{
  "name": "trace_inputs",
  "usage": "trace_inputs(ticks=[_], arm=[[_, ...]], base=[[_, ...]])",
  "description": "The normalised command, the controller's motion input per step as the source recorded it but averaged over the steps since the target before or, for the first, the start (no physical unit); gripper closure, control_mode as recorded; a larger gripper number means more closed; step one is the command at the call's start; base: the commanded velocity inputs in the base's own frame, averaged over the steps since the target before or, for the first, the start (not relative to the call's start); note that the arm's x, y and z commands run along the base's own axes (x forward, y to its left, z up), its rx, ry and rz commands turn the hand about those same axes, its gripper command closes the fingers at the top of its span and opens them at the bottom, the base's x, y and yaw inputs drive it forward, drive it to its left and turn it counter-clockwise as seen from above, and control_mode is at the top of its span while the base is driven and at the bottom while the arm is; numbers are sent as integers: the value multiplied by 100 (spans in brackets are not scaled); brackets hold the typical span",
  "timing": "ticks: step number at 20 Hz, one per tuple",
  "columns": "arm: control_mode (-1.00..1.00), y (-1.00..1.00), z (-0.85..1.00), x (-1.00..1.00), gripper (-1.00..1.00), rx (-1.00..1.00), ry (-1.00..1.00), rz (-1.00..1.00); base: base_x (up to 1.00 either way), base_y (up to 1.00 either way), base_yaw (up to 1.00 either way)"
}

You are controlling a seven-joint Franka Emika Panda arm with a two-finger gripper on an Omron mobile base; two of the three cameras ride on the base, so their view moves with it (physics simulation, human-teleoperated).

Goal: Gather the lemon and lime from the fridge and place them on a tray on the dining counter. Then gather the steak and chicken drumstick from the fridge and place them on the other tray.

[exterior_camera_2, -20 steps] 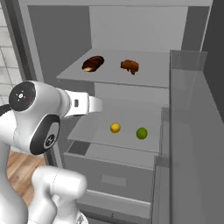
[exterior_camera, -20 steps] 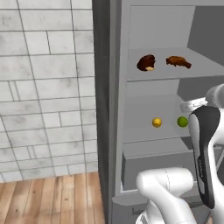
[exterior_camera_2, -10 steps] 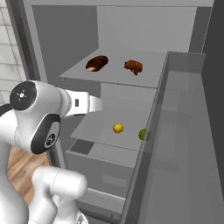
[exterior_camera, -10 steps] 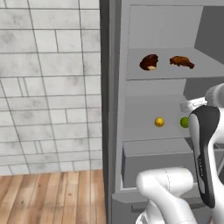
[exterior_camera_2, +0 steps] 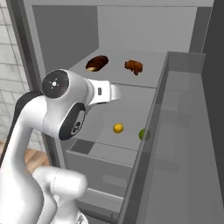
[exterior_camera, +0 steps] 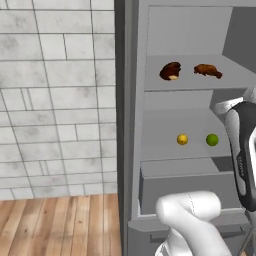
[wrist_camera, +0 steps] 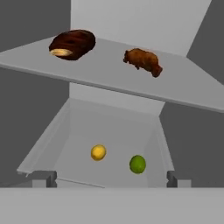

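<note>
My two dark fingertips point(wrist_camera: 109, 179) stand spread wide at the near edge of the hand view, released and grasping nothing, just outside the open tall grey fridge point(exterior_camera: 131, 125). Nearest on the lower grey shelf point(wrist_camera: 78, 131) sit the small yellow-orange ball of a lemon point(wrist_camera: 98, 152) and, just beside it on the right, the small bright green ball of a lime point(wrist_camera: 137, 164), apart from each other. I judge the step in hand is reaching in for the lemon: I should go in low under the upper shelf point(wrist_camera: 109, 74), centre the fruit between my fingers, and close gently, since a round thing may roll toward the lime. Farther up and back lie the dark brown steak point(wrist_camera: 72, 43) and the reddish-brown chicken drumstick point(wrist_camera: 143, 61), well apart. I can read no labels or writing anywhere.
</note>
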Motion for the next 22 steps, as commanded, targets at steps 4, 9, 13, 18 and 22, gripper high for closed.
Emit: trace_inputs(ticks=[4, 9, 13, 18, 22], arm=[[-100, -23, 41, 52, -100, 0, 1, 0], [-100, -10, 26, 53, -100, 0, 4, 0], [-100, 0, 31, 63, -100, 0, 5, -2], [-100, -1, 26, 65, -100, 0, 6, -2], [-100, -30, -1, 40, -100, 0, 0, 0]], base=[[0, 0, 0], [0, 0, 0], [0, 0, 0], [0, 0, 0], [0, 0, 0]])
